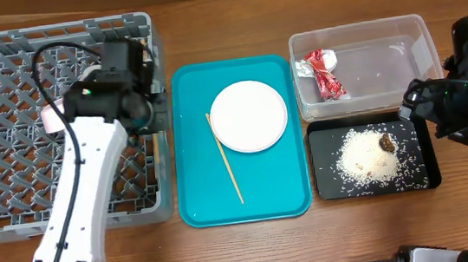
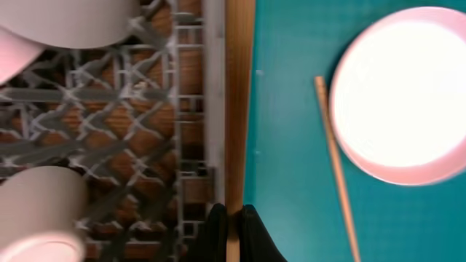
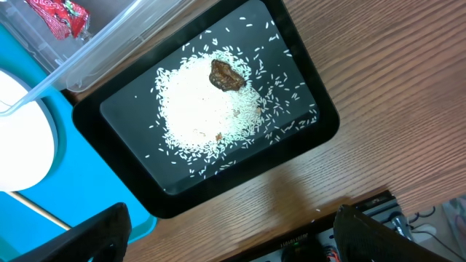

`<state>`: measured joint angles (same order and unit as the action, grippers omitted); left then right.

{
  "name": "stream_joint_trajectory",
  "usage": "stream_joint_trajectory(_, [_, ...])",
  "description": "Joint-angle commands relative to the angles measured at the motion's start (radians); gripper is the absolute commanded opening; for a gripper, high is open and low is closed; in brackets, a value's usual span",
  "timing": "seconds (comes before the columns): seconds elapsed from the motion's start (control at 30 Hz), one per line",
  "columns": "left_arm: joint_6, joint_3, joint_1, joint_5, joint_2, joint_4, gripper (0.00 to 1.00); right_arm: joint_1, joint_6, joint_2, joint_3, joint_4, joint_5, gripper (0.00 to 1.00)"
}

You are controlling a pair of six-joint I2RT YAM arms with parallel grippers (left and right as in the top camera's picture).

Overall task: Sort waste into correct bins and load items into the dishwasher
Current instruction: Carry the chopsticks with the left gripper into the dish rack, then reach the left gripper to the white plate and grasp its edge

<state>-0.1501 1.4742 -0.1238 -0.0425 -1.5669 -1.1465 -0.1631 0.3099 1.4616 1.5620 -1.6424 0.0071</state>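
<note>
My left gripper (image 2: 234, 233) is shut on a thin wooden chopstick and hangs over the right edge of the grey dish rack (image 1: 14, 198), beside the teal tray (image 1: 197, 196). The other chopstick (image 1: 225, 158) and the white plate (image 1: 248, 115) lie on that tray. In the left wrist view a pale bowl (image 2: 73, 22), a pink dish (image 2: 11, 58) and a white cup (image 2: 44, 211) sit in the rack. The red-and-silver wrapper (image 1: 324, 73) lies in the clear tub (image 1: 393, 71). Rice (image 1: 366, 156) and a brown scrap (image 1: 387, 142) lie in the black tray (image 1: 422, 181). My right gripper (image 3: 240, 233) is open and empty.
The tub and the black tray stand one behind the other right of the teal tray. The right arm (image 1: 461, 98) hovers at the black tray's right end. The left arm crosses over the rack's middle. A dark bar with cables runs along the table edge (image 3: 378, 218).
</note>
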Motion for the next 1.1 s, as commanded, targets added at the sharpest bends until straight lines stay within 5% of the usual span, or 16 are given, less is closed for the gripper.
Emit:
stream_joint_trajectory(0.0, [0.076, -0.026, 0.074, 0.000, -0.047, 0.021, 0.04, -0.003, -0.003, -0.014, 0.023, 0.002, -0.001, 0.91])
stream_joint_trajectory(0.13, [0.076, -0.031, 0.127, 0.055, -0.110, 0.035, 0.07, -0.003, -0.003, -0.014, 0.023, 0.001, -0.001, 0.91])
stream_joint_trajectory(0.27, [0.076, -0.031, 0.143, 0.063, -0.143, 0.034, 0.37, -0.003, -0.003, -0.014, 0.023, -0.002, -0.001, 0.91])
stream_joint_trajectory(0.5, [0.069, -0.005, 0.118, 0.252, -0.090, -0.019, 0.53, -0.003, -0.003, -0.014, 0.023, -0.001, -0.001, 0.91])
stream_joint_trajectory(0.67, [-0.044, -0.006, 0.029, 0.330, -0.055, -0.075, 0.56, -0.003, -0.003, -0.014, 0.023, 0.002, -0.001, 0.91])
stream_joint_trajectory(1.07, [-0.411, -0.205, -0.299, 0.184, -0.137, 0.092, 0.61, -0.003, -0.003, -0.014, 0.023, 0.006, -0.001, 0.91])
